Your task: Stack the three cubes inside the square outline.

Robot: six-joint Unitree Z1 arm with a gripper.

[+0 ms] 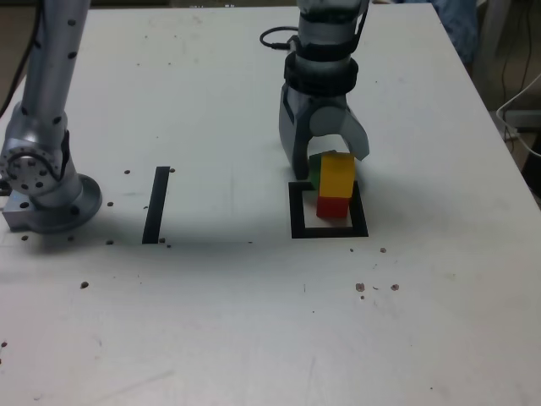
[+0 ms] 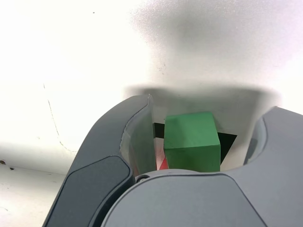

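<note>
Inside the square outline (image 1: pixel 330 231) a yellow cube (image 1: pixel 337 174) stands on a red cube (image 1: pixel 332 207). Just behind them, at the outline's far edge, a green cube (image 1: pixel 314 170) shows as a sliver between the fingers of my gripper (image 1: pixel 330 161). In the wrist view the green cube (image 2: pixel 191 142) sits between the two grey fingers (image 2: pixel 137 127), with a gap on each side of it. Behind it a piece of the black outline (image 2: pixel 228 142) shows, and a bit of the red cube (image 2: pixel 162 163) below. The gripper (image 2: pixel 213 109) is open around the green cube. I cannot tell whether that cube rests on the table.
A straight black strip (image 1: pixel 156 205) lies on the white table at the exterior view's left. The arm's base (image 1: pixel 46 182) stands at the far left. A black cable (image 1: pixel 275 38) lies behind the gripper. Small dark specks dot the table (image 1: pixel 254 338).
</note>
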